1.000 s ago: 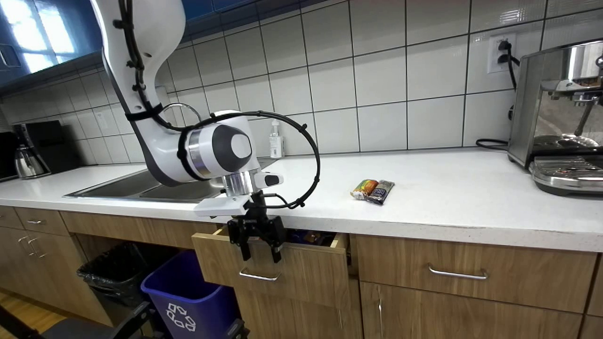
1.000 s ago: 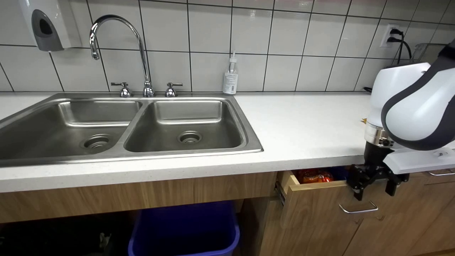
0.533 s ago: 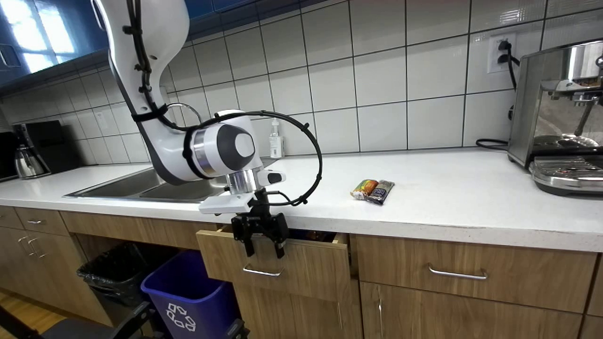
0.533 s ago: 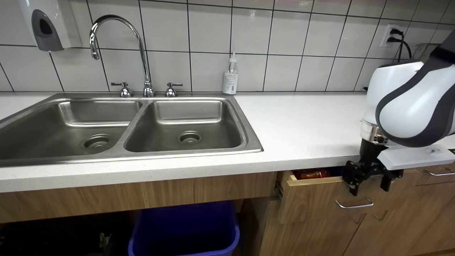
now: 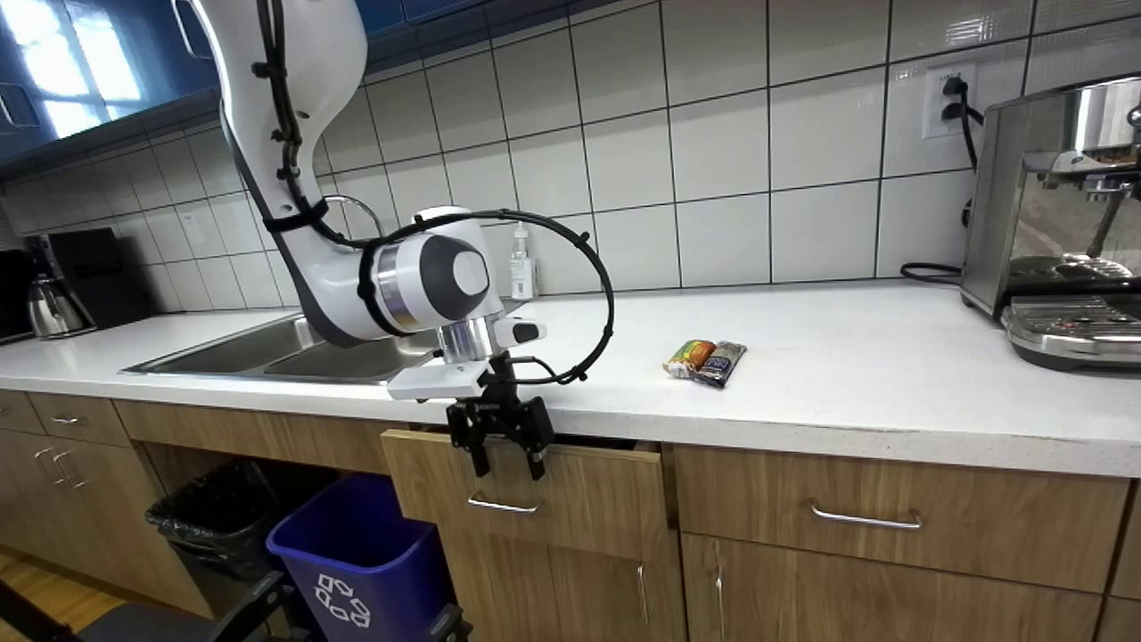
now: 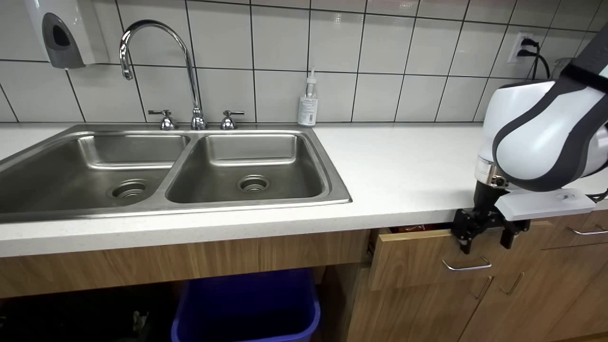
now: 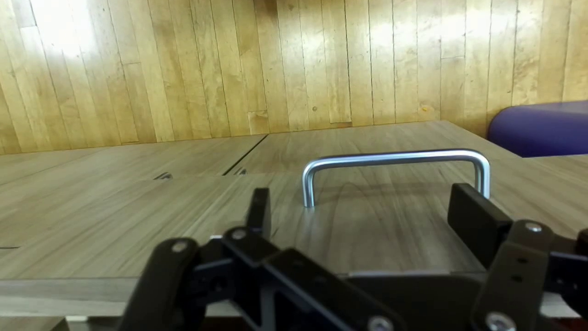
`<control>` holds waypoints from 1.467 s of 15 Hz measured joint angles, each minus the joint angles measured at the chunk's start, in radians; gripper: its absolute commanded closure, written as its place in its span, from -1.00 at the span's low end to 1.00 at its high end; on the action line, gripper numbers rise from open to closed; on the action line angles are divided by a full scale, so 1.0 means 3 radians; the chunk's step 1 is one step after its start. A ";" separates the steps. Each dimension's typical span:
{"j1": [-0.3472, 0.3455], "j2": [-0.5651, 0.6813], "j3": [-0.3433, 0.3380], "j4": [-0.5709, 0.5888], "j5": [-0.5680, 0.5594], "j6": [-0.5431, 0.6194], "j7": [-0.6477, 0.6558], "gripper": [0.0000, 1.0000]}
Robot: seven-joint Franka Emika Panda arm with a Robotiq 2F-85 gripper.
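Note:
My black gripper (image 5: 509,470) is open with nothing between its fingers. It points down in front of a partly open wooden drawer (image 5: 597,504), close against the drawer's front face; whether it touches cannot be told. The drawer's silver handle (image 5: 504,506) is just below the fingertips. In an exterior view the gripper (image 6: 486,247) covers part of the drawer's top edge, and a bit of a red packet (image 6: 413,228) shows inside. In the wrist view the handle (image 7: 395,157) lies beyond the widely spread fingers (image 7: 260,207). Most of the drawer's inside is hidden.
Two snack packets, one orange (image 5: 691,358) and one dark (image 5: 720,364), lie on the white counter (image 5: 847,374). A sink (image 6: 256,204), soap bottle (image 6: 308,104) and coffee machine (image 5: 1061,223) are along it. A blue bin (image 5: 357,571) and black-bagged bin (image 5: 201,535) stand below.
The arm and gripper have moved toward the cabinet and slightly up in view. The drawer has slid inward with them, and its opening has narrowed. The gripper has stayed open.

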 measured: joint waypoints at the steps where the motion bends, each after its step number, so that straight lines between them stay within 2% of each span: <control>1: 0.0001 0.0010 0.0000 0.0019 0.0000 0.0000 0.0000 -1.00; 13: 0.0014 0.0003 0.0014 0.0092 0.0056 -0.0081 -0.0016 -1.00; 22: 0.0044 -0.0386 0.0021 -0.0048 0.0062 -0.0151 -0.0026 -1.00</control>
